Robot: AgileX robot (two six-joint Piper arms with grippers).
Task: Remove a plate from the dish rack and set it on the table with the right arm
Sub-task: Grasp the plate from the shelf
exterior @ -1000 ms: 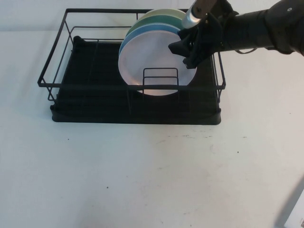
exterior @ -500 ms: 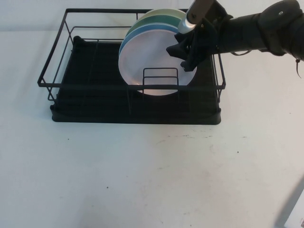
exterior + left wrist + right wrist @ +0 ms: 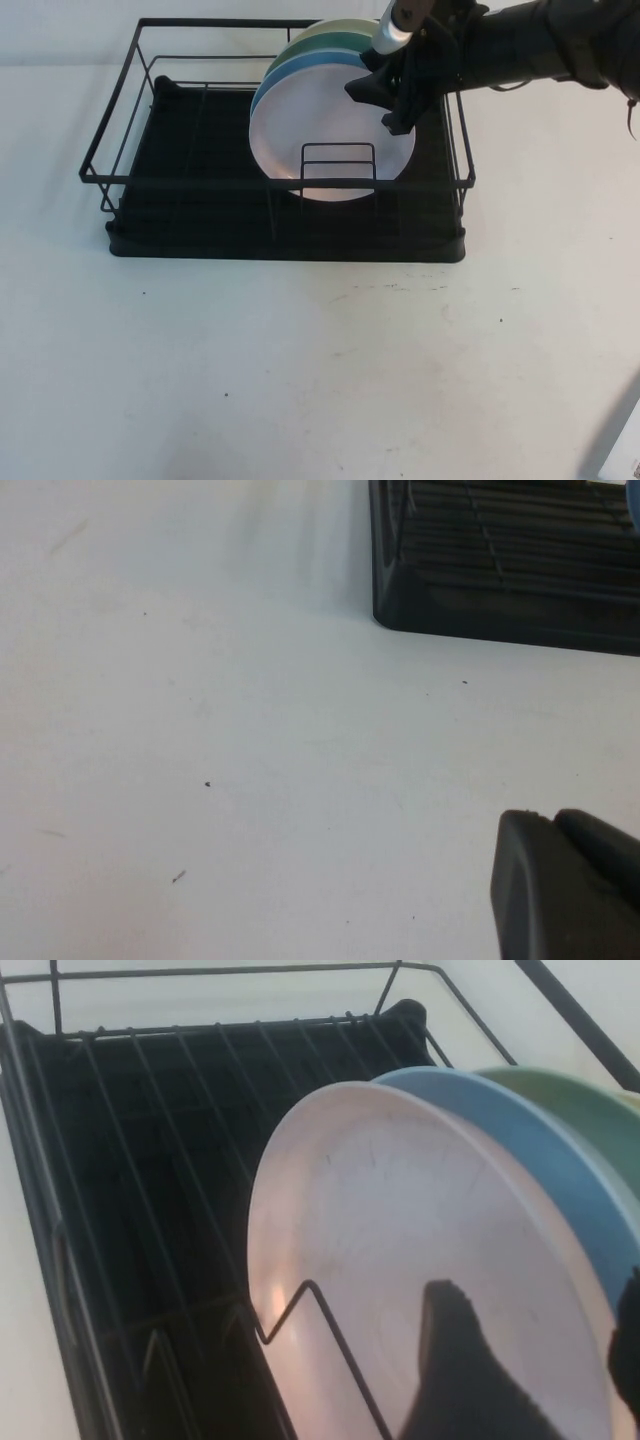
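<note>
Plate position: the plate (image 3: 325, 135) is standing on its edge inside the dish rack (image 3: 160, 215), in the right half, leaning back on the light blue plate (image 3: 275, 75) and the teal green plate (image 3: 320, 45) behind it; the small wire divider (image 3: 338, 165) is crossing in front of its lower part

Right gripper: the right gripper (image 3: 385, 105) is hanging over the upper right rim of the plate, at the back right corner of the rack; its fingers are standing partly open and are not holding anything

Key relation: the rim is lying just below and between the two fingers; in the right wrist view one finger (image 3: 460, 1370) is showing in front of the pink face, and the other seems to be behind the rim, but I cannot see if any is touching

Plate axis: the disc is facing the front of the rack, so the fingers are needing to close across its thin edge

Nearer arm: the right arm is right at the plate; the left gripper (image 3: 565, 890) is staying low over the table (image 3: 300, 380), well apart from the rack, and its fingers are shut on nothing

Plate look: round, pale pink, smooth, with a shallow raised rim
</note>
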